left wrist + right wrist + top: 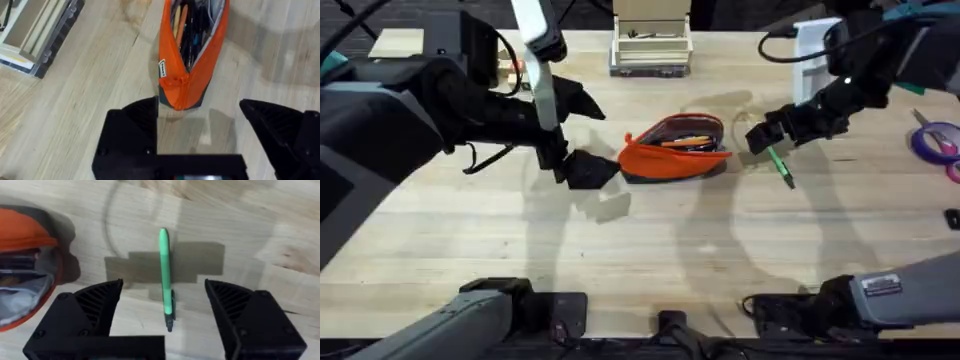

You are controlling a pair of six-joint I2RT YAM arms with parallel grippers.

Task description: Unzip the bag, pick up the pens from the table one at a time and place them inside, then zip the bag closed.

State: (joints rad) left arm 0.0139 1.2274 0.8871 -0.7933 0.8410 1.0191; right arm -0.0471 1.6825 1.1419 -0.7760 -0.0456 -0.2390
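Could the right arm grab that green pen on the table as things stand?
Probably yes. The right gripper hangs open above the green pen, one finger on each side, and nothing lies between them. The orange pouch sits off to one side.

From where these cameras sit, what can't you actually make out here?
- How many pens already lie in the orange bag: the overhead view shows them too small, and the left wrist view cuts the bag's far end off at its edge.
- The purple scissors: partly cut off by the overhead view's right edge.
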